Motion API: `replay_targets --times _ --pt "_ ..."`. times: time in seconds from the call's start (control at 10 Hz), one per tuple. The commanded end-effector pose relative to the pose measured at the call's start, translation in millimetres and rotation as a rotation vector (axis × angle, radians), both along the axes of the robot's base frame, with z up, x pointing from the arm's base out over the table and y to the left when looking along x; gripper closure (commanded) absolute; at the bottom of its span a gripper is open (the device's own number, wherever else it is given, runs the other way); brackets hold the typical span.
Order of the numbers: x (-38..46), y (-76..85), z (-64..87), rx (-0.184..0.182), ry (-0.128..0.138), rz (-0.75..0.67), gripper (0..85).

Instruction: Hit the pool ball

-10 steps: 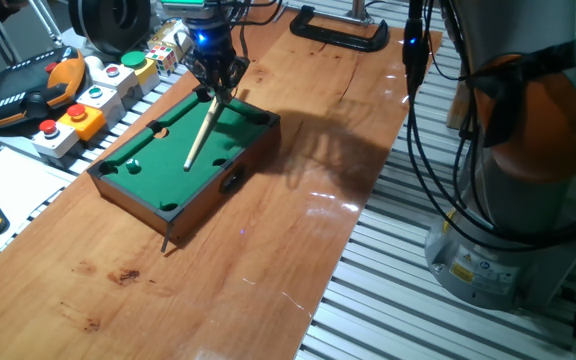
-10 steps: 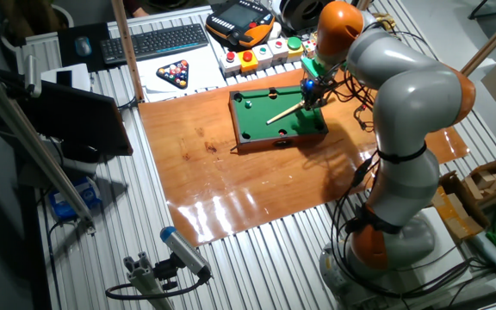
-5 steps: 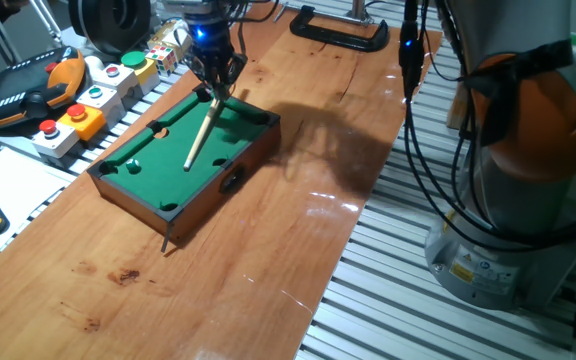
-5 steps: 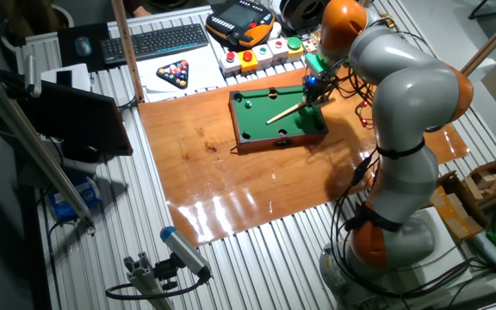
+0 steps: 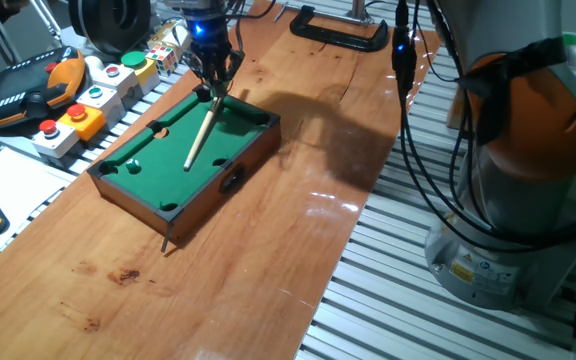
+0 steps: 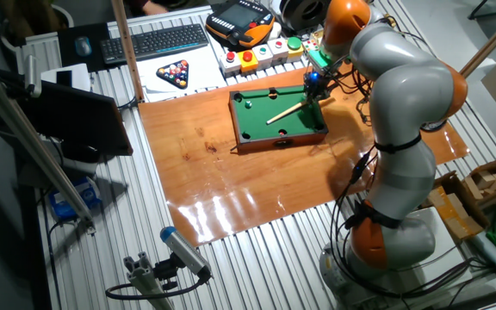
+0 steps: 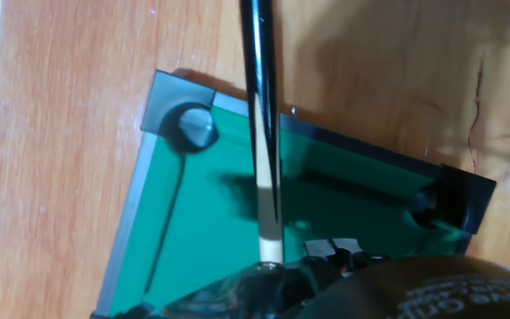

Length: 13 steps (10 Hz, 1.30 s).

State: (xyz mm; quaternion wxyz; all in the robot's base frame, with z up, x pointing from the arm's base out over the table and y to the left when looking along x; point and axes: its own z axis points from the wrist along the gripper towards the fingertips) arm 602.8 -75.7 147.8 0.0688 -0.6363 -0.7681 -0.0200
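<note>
since a second ago the two-finger gripper (image 5: 212, 78) has drawn slightly back toward the far end of the small wooden pool table with green felt (image 5: 183, 153), taking the butt of the slim pale wooden cue stick (image 5: 198, 135) with it; the cue tip has stayed in the same place, but the drawing back reads to me as a backswing before a stroke; in one fixed view the fingers are clamped on the cue's upper end, and the cue slants down across the felt toward the near left; i cannot pick out a ball on the felt here.

in the other fixed view the gripper (image 6: 313, 86) hangs over the right end of the table (image 6: 275, 116), cue (image 6: 284, 112) pointing left; a small white pool ball (image 6: 249, 105) lies near the far left corner, well apart from the tip; the raised wooden rails hem in the swing, while bare board lies open all around.

in the hand view the cue (image 7: 264, 133) runs straight ahead, dark at its far part; felt (image 7: 202, 221) lies below, a corner pocket (image 7: 193, 128) to the left; no ball shows here.
</note>
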Motion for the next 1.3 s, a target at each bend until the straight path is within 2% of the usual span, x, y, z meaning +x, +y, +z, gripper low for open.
replay_targets --times 0.0,0.1,0.2,0.3,0.6,0.8,1.2 --pt "0.4 -0.6 0.0 -0.003 -0.001 -0.001 47.7" --pt "0.4 -1.0 0.4 0.001 -0.001 0.002 27.0" --pt "1.3 -1.5 -0.3 0.005 -0.007 0.003 15.7" --pt "2.0 -2.0 -1.4 0.014 -0.011 0.009 9.0" --pt "5.3 -0.9 -4.8 0.033 -0.033 0.026 8.0" --pt "11.0 -2.1 -12.9 0.026 -0.036 0.033 8.7" --pt "14.7 -4.4 -20.6 0.038 -0.035 0.035 13.0"
